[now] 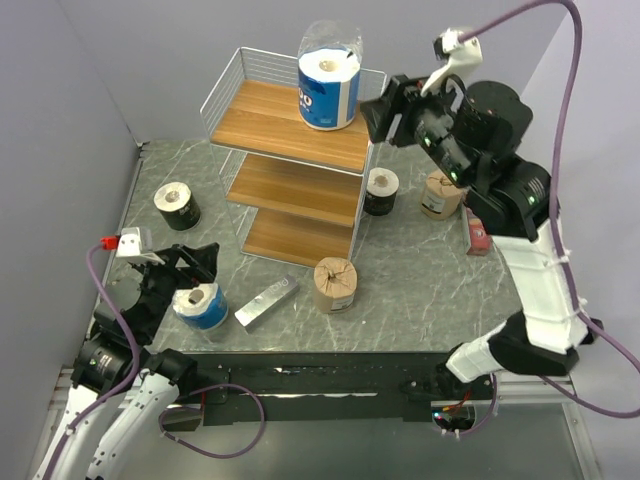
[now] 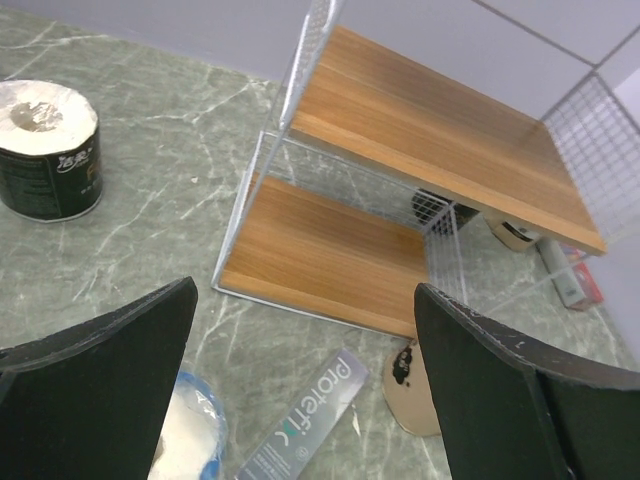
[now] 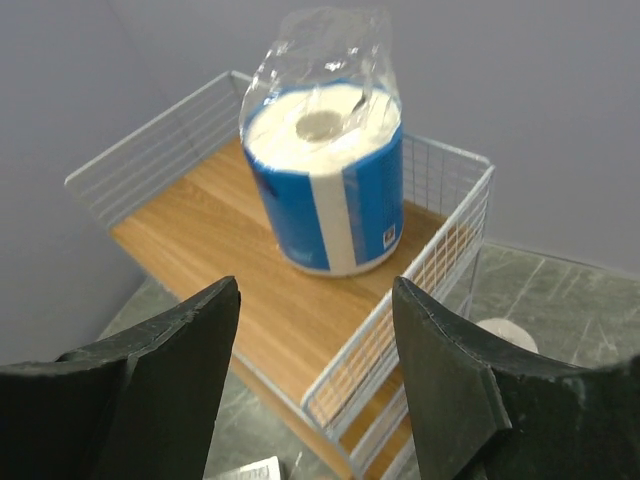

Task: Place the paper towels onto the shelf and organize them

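So far one blue roll [image 1: 328, 85] stands on the shelf [image 1: 268, 118], five other rolls [image 1: 335, 285] wait on the table [image 1: 420, 265], and the left pincer [image 1: 190, 268] and right pincer [image 1: 383, 108] both gape empty.

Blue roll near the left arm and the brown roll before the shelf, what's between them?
A silver bar lies between the blue roll and brown roll, per the top view.

1 blue roll [image 1: 329, 88] stands on the shelf [image 1: 272, 117] top; right hand [image 1: 385, 113] beside it.
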Robot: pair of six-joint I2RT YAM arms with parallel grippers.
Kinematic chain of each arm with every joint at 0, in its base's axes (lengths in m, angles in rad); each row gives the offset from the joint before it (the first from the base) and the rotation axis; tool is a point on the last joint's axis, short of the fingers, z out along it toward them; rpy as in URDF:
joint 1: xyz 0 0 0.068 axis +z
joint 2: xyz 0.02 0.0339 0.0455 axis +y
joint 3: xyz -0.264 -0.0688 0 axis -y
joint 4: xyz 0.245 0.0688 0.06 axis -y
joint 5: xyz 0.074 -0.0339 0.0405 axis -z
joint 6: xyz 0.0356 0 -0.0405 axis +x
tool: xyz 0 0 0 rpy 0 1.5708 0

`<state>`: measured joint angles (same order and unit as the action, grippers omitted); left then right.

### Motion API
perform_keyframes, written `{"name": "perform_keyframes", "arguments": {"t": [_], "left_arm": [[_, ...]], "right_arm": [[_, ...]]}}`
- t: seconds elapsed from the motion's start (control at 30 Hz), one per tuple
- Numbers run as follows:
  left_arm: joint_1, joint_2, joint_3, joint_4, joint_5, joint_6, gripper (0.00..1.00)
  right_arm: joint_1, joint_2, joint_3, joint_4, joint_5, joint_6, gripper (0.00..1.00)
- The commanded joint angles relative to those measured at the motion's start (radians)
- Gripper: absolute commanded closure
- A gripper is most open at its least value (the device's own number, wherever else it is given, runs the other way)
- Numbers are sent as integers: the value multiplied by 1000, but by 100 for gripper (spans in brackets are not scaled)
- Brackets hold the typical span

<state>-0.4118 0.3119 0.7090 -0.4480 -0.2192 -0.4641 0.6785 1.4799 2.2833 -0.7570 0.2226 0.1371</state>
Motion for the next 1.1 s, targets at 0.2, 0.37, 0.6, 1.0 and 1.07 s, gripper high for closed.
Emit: {"name": "perform_keyframes", "arguments": {"t": [0.2,0.37,0.6,1.0,1.07], "left_arm": [[-1,93,225,-307,-256,-321,3],[-1,223,322,-547,-396,-525,4],[-1,263,236,-641,-350,-724,4],[-1,309,122,-750,-354,-1002,4],[-1,344,121,-773,-383,-1038,4]], "right_arm": [[50,-441,-523,31,-31,53,30],[50,-650,-827,104,-51,133,30],[52,-805,-1024,91,-43,124,28],[52,-903,-1153,104,-114,139,28],[50,-917,-1156,99,-108,139,28]]}}
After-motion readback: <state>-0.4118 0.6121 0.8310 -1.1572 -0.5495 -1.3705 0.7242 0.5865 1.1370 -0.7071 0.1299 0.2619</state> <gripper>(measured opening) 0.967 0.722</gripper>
